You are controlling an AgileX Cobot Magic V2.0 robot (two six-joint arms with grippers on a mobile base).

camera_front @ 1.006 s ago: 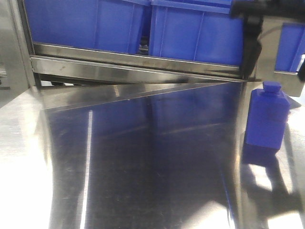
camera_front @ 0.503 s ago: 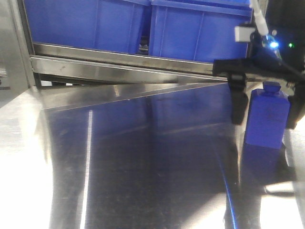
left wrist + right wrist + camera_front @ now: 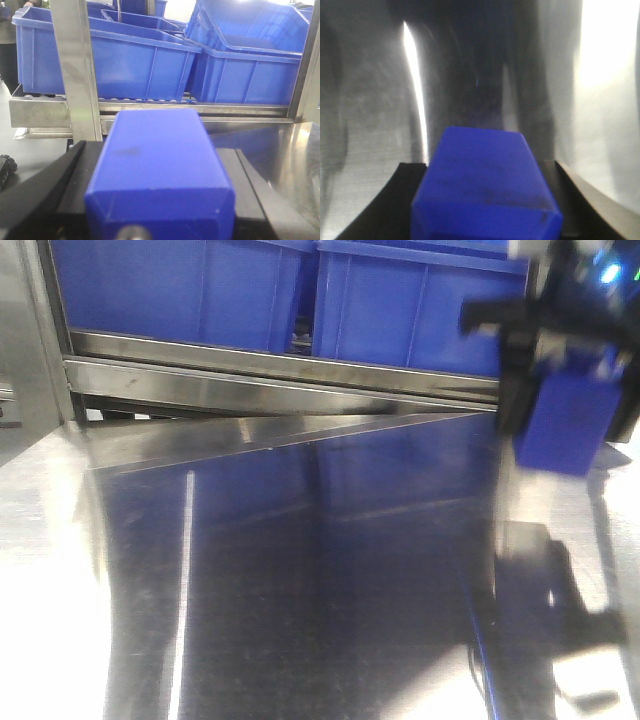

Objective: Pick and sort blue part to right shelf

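Blue part [image 3: 560,440] hangs clear of the steel table [image 3: 300,570], squeezed on its flat sides by the right gripper [image 3: 566,405]; likely light, rigid, slick. Meanwhile the left gripper [image 3: 160,187] clamps a second blue block [image 3: 160,160].

Steel table [image 3: 300,570] open across centre and left; wide passage there. Rear closed off by shelf rail [image 3: 280,370] carrying blue bins [image 3: 400,310] side by side, slim gap between. Upright post [image 3: 75,75] stands before bins. Right rear occupied: right gripper [image 3: 567,430] clamped on blue part [image 3: 565,415], held above table.
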